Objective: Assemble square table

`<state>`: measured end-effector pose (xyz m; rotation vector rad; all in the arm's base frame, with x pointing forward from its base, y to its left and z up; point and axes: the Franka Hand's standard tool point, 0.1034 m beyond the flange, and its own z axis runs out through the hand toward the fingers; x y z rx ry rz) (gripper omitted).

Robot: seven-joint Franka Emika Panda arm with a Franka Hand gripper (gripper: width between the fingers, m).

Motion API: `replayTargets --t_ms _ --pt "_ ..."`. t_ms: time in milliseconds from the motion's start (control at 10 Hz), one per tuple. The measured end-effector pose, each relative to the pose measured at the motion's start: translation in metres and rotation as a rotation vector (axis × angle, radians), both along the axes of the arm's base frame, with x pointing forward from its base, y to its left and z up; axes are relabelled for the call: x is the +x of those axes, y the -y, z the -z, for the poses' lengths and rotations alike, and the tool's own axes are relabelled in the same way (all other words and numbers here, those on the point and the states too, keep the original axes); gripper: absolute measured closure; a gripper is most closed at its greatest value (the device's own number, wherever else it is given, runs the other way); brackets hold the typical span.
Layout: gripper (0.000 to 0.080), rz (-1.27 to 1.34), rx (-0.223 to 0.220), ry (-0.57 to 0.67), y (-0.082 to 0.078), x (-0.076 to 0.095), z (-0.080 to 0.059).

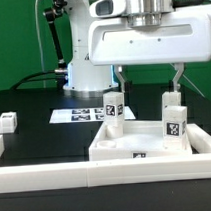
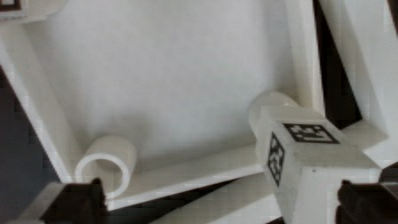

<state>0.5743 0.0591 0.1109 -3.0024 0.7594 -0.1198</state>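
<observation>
Gripper (image 1: 147, 83): jaws spread wide, grasping nothing. It hangs just above the top (image 1: 124, 145), one finger near an upright leg, the other near the empty round socket.

Top: lies flat on the black table (image 1: 35, 132), rim upward, just behind the front rail (image 1: 97, 177). The far leg (image 1: 115, 106) stands at the top's rear edge, toward the exterior view's left. The near leg (image 1: 174, 120) stands at the exterior view's right side of the top. Both show tags. A third upright leg stands behind the near one.

Loose leg (image 1: 7, 122): rests on the table well apart from the top, at the exterior view's left.

Marker board (image 1: 82, 114): lies flat behind the top.

Wrist view: the gripper (image 2: 217, 203) shows dark fingertips (image 2: 71, 200) set far apart over the top (image 2: 178, 80). A tagged leg (image 2: 294, 150) stands upright inside the rim, close to one fingertip. The empty round socket (image 2: 107, 160) sits against the rim near the other.
</observation>
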Motion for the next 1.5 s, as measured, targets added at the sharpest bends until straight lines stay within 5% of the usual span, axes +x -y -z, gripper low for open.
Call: replayTargets --t_ms 300,500,700,1200,1300,1500 --pt "0.015 -0.003 -0.001 -0.002 0.001 -0.001 0.001" --pt "0.015 -0.18 -0.01 0.008 0.024 -0.017 0.001" --pt "0.015 -0.277 -0.015 0.015 0.067 -0.051 0.009" --pt "0.015 -0.259 -0.021 0.009 0.084 -0.052 0.012" --pt "0.015 -0.289 -0.028 0.011 0.096 -0.054 0.012" --pt "0.015 -0.353 -0.049 0.015 0.153 -0.082 0.025"
